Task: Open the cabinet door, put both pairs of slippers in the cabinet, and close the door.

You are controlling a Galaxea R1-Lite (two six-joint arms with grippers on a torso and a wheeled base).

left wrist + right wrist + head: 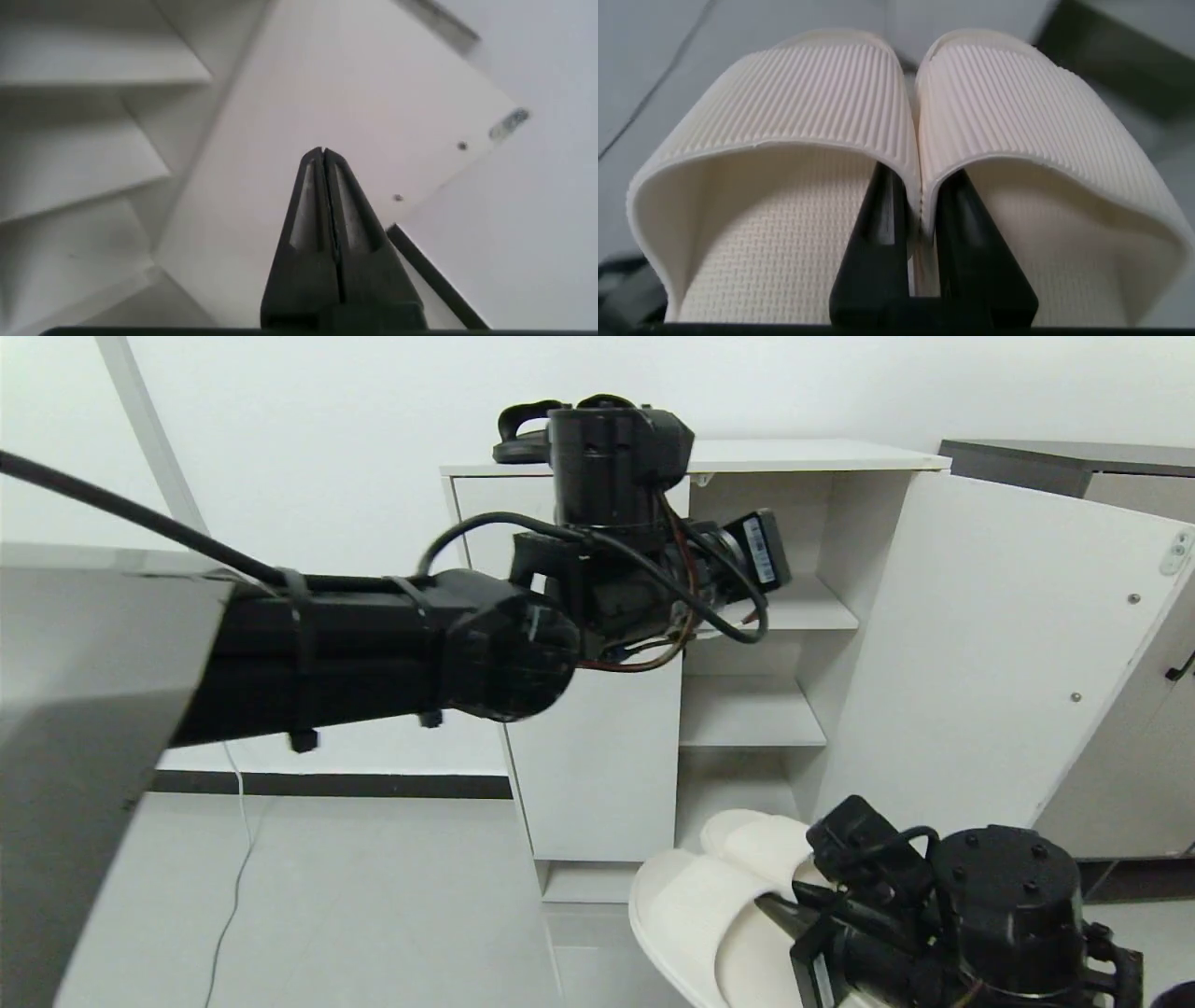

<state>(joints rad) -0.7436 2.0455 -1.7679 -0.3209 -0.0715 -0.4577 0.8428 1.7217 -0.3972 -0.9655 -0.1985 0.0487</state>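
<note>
The cabinet [803, 455] looks like white laminated board, smooth and matt. Its door [990, 653] has the same finish, dotted with small metal screw heads [1133, 599] that shine a little. The white slippers [813, 103] look like soft foam or rubber, matt all over, with finely ribbed straps and footbeds stamped with a woven-like grain. The black slippers [518, 434] look like rubber or plastic with a faint sheen. The left gripper [323, 154] is smooth, matt black plastic, and so is the right gripper [917, 201]. The floor [373, 896] is grey, smooth and slightly glossy. The wall [327, 429] is plain matt white.
</note>
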